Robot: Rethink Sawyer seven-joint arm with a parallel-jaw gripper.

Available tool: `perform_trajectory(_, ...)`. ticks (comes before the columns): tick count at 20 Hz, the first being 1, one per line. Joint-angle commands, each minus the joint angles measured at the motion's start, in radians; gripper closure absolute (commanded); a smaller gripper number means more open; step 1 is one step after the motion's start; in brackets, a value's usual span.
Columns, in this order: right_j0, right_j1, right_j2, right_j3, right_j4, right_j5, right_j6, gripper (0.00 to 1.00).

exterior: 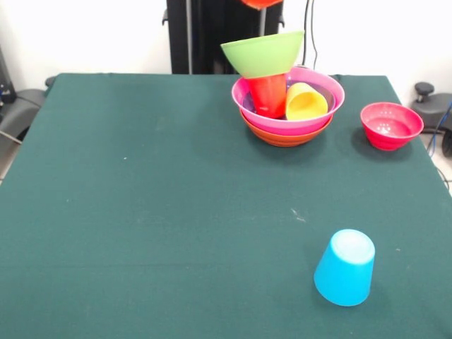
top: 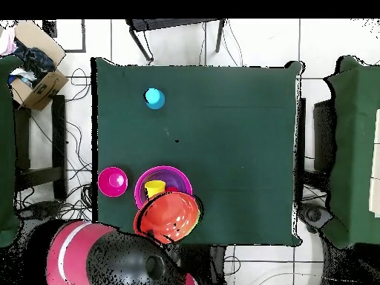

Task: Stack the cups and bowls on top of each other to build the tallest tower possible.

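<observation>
The tower stands at the table's back, right of centre in the front view: an orange bowl (exterior: 286,135) lowest, a magenta bowl (exterior: 314,121) in it, a purple bowl (top: 177,180) inside. A red cup (exterior: 268,95) stands in them with a lime green bowl (exterior: 263,53) tilted on top. A yellow cup (exterior: 306,103) lies on its side beside it. A second orange bowl (top: 169,215) hangs above the tower, its bottom at the front view's top edge (exterior: 261,3). My gripper (top: 157,231) holds it by the rim. The light blue cup (exterior: 345,267) stands upside down near the front. The small crimson bowl (exterior: 390,126) sits right of the tower. The small blue bowl is out of view.
The robot's pedestal (exterior: 212,35) stands behind the tower and its arm (top: 111,256) shows at the overhead view's bottom. A cardboard box (top: 37,82) sits off the table's side. The table's edge (exterior: 417,141) runs close to the crimson bowl.
</observation>
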State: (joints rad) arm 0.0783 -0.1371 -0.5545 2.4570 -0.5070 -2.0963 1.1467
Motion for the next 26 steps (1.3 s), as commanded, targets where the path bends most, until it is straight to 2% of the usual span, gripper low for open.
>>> perform_trajectory(1,-0.015,0.199,0.014,-0.013,-0.016,0.162,0.189,1.0)
perform_trajectory(11,-0.018,0.243,0.009,-0.043,-0.009,0.132,0.192,1.0)
perform_trajectory(15,-0.02,0.235,0.008,-0.045,-0.014,0.144,0.208,1.0)
perform_trajectory(20,-0.017,0.186,-0.013,-0.054,-0.048,0.208,0.235,1.0)
perform_trajectory(26,0.006,0.209,-0.028,-0.053,-0.012,0.189,0.251,1.0)
